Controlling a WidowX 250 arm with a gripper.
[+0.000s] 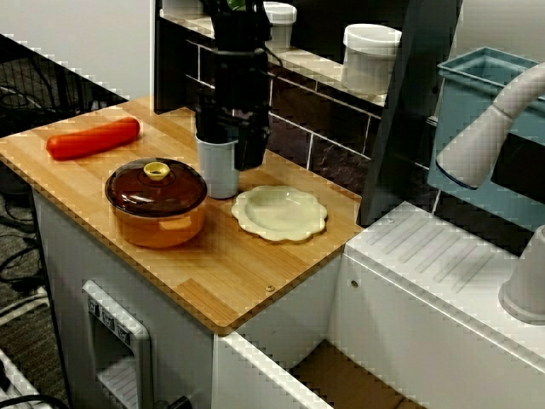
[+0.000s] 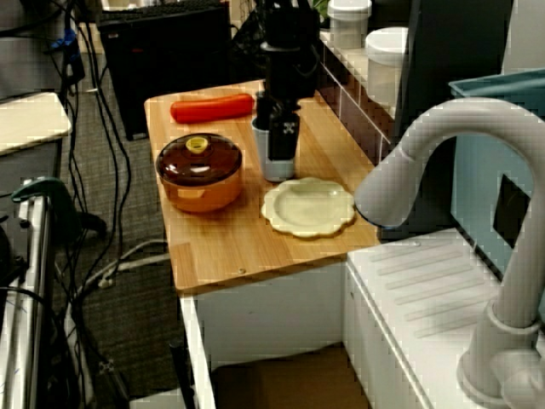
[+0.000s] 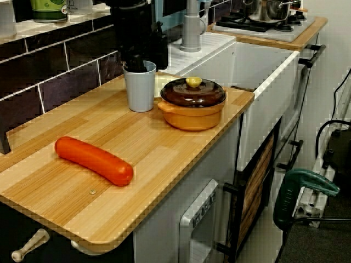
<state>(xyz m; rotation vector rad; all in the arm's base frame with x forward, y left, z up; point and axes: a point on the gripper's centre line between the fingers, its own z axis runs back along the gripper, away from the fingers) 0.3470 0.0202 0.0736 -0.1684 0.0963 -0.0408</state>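
Wooden worktop [image 1: 255, 281], toy kitchen | hand [image 1: 230, 153] is down over the rim of the grey cup [image 1: 217, 177], one finger outside its wall; you cannot tell whether it clamps | cup stands upright, just beside the orange lidded pot [image 1: 157, 204] and cream plate [image 1: 279, 213] | red sausage [image 1: 94, 138] lies well apart.

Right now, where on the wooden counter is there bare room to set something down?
Bare wood runs along the front of the counter, before the pot and plate, and between sausage and pot. Crowded: pot, cup and plate cluster at the fingers.
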